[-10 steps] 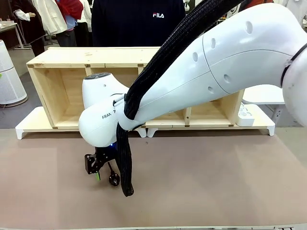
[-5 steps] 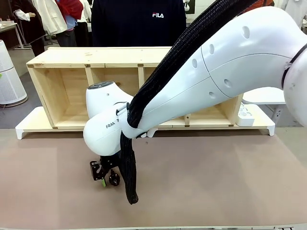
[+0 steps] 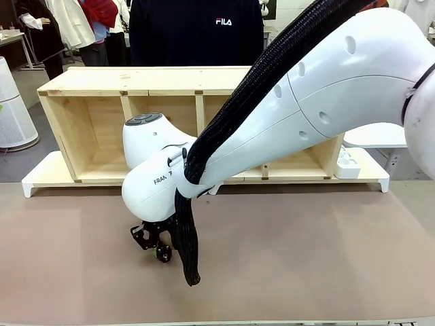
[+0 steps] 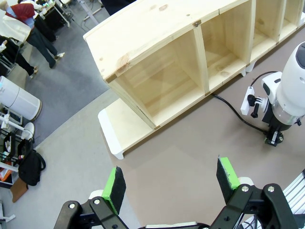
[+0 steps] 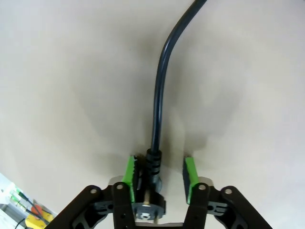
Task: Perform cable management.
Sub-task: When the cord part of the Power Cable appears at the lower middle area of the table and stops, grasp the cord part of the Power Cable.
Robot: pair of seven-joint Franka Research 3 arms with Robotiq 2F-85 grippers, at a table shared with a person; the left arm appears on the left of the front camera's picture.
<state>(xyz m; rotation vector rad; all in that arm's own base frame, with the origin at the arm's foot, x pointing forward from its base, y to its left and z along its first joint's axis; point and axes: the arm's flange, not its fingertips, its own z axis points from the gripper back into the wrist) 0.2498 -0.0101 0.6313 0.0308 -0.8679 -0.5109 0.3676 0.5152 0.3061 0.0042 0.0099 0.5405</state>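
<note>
**Right gripper on cable plug, clamp not confirmed**

The cable (image 5: 159, 95) lies flat on the table (image 3: 306, 258), on the robot's left half, in front of the wooden shelf (image 3: 136, 81). In the right wrist view it comes in from the top edge, curves down and ends in the black plug (image 5: 151, 164), which sits between the right gripper's (image 5: 158, 174) green pads (image 5: 189, 172). The plug is against one pad, with a visible gap to the other. The jaws are partly drawn in and bracket the plug, but I can't tell whether the grip is made.

In the left wrist view the cable (image 4: 233, 109) runs from the foot of the shelf (image 4: 157, 33) across the tabletop to the right gripper (image 4: 274, 139).

In the front view the right arm (image 3: 326, 88) reaches across the middle, with the right gripper (image 3: 155, 244) pointing down at table level. Its braided hose (image 3: 187, 251) hangs beside the gripper and hides part of it.

The left gripper (image 4: 169, 183) is high above the table looking down. Its jaws are spread wide with nothing between the pads (image 4: 114, 188).

The shelf lies on its side on a white base (image 3: 47, 175), with its open compartments facing the robot. A white power strip (image 3: 347, 163) sits at the right end of that base. A person in a dark top (image 3: 197, 30) stands behind the shelf.
</note>
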